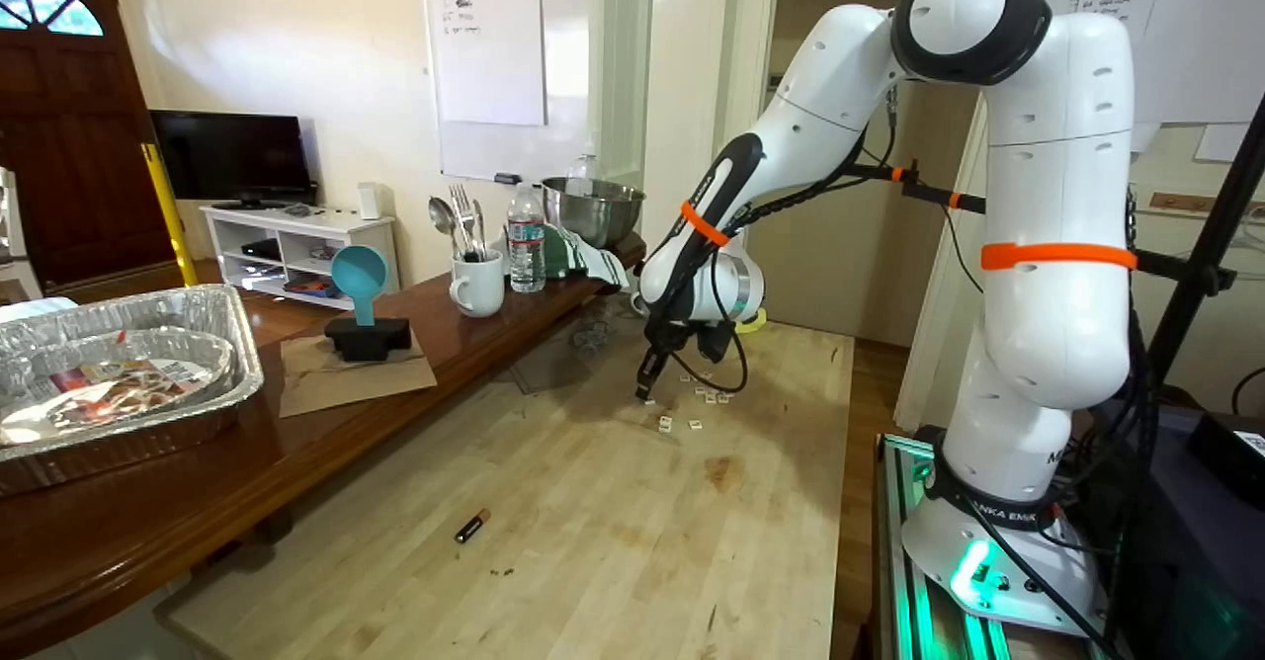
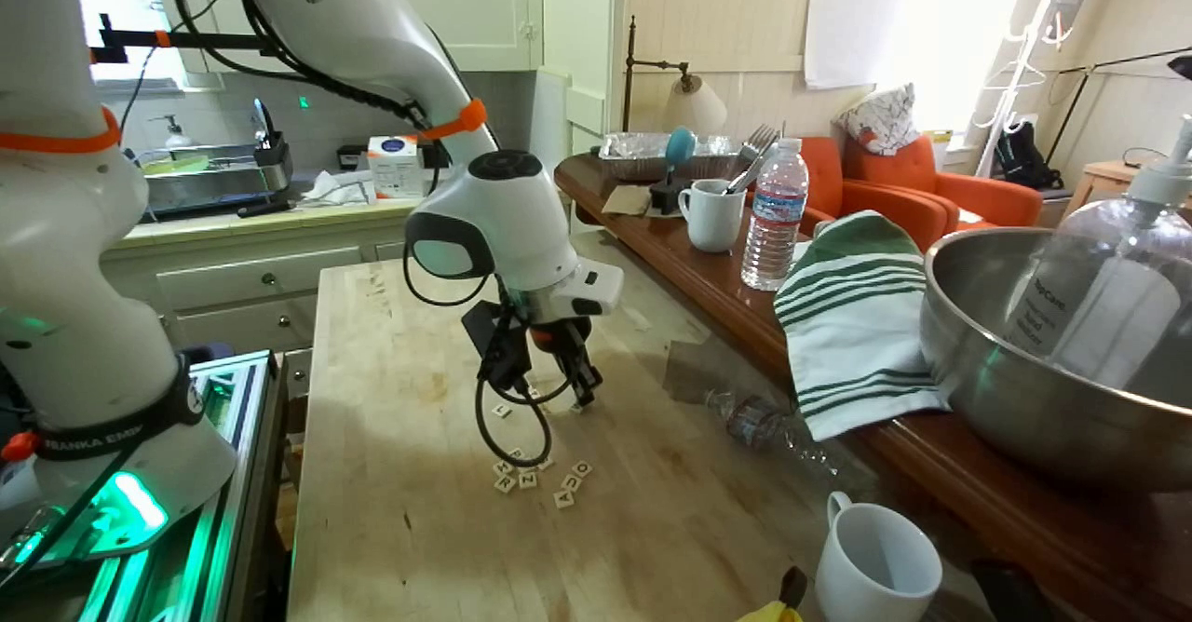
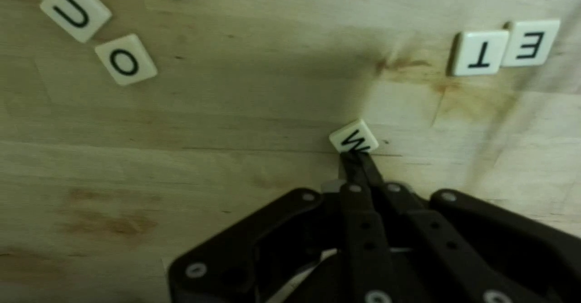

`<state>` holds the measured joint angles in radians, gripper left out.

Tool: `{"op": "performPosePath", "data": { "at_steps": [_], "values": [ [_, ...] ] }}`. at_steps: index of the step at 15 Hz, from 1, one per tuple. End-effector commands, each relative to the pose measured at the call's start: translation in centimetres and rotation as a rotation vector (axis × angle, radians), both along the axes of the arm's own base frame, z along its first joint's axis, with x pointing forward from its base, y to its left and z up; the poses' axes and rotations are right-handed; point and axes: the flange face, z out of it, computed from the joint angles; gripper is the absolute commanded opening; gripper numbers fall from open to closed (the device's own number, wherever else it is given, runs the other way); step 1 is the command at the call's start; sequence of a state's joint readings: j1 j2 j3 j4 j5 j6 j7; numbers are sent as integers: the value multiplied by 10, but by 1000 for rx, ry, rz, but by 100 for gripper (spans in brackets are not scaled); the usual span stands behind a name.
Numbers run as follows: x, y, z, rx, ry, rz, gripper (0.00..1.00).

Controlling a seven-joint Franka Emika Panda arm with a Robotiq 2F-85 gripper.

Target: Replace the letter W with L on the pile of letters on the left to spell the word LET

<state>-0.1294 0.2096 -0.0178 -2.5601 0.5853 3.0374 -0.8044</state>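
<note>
My gripper (image 3: pixel 357 157) is shut, its fingertips together over the near edge of the W tile (image 3: pixel 353 136) in the wrist view. The W tile lies tilted on the wooden table and is partly covered by the tips. The T tile (image 3: pixel 481 52) and E tile (image 3: pixel 531 42) lie touching, to the right and farther up. The gripper also shows low at the table in both exterior views (image 1: pixel 647 383) (image 2: pixel 587 389). No L tile can be made out; in the exterior views most letters are too small to read.
A U tile (image 3: pixel 77 10) and an O tile (image 3: pixel 125 60) lie at the upper left, with more tiles cut off there. Loose tiles (image 2: pixel 528 480) form a group on the table. A battery (image 1: pixel 472 526), a clear bottle (image 2: pixel 764 420) and a white mug (image 2: pixel 875 561) also stand or lie around.
</note>
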Motion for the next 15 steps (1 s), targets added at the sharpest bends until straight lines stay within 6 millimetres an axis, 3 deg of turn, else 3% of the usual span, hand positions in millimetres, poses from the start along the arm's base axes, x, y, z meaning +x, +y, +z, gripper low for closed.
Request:
{"op": "performPosePath", "data": {
  "at_steps": [1,13,15],
  "values": [
    [-19,-18,-3,-30,11,26,0],
    [-75,-64,-2,-90,64,96,0],
    [-78,-66,6,-94,50,94,0]
  ]
}}
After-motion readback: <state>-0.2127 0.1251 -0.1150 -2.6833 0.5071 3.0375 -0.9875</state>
